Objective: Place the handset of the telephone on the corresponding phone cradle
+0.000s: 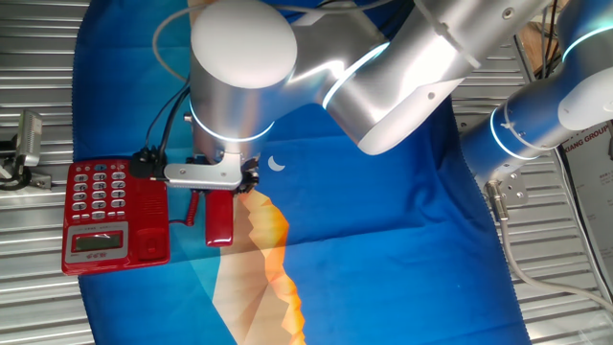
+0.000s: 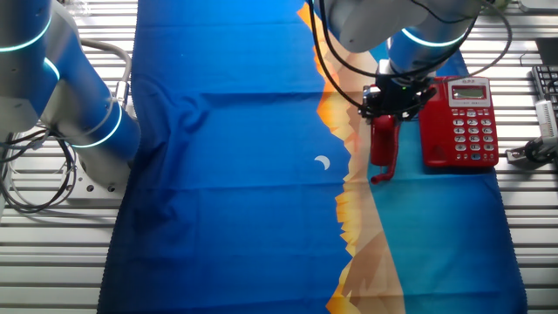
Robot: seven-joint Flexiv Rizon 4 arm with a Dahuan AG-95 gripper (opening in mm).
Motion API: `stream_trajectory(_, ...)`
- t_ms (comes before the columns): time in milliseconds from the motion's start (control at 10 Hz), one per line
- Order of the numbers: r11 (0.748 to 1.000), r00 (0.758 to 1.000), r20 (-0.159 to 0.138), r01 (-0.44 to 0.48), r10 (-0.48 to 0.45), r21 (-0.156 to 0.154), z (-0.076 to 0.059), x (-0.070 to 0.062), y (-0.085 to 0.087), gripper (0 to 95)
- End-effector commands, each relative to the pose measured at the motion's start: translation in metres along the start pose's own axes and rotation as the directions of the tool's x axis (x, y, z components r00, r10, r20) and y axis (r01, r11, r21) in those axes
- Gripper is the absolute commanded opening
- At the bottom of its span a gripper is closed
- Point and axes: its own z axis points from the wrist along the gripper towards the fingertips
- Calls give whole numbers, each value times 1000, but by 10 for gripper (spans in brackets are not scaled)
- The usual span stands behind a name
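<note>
A blue cloth [image 1: 383, 249] covers the table [image 1: 38, 307], whose bare top is ribbed metal slats. An orange and tan mountain print [image 1: 273, 259] runs across the cloth, passing right by the gripper's place and trailing away from it both ways. A small white crescent [image 2: 323, 163] is printed just beside that spot. A grey metal fixture [image 1: 24, 144] sits well apart, at the table's edge.

Arm hides the handset [image 1: 219, 218] top and the jaws' grip
</note>
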Motion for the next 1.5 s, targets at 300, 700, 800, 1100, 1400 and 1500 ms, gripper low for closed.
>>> stream_trajectory(300,1000,1000,3,2,-2,-4,-7,-1,1,0)
stream_trajectory(700,1000,1000,9,0,0,11,-14,-1,2,0)
stream_trajectory(800,1000,1000,4,1,-1,12,-16,-1,2,0)
stream_trajectory(1100,1000,1000,20,-7,7,19,-16,-2,3,0)
stream_trajectory(1400,999,998,59,-23,21,30,-17,-2,2,0)
stream_trajectory(1500,999,998,63,-23,21,31,-17,-1,2,0)
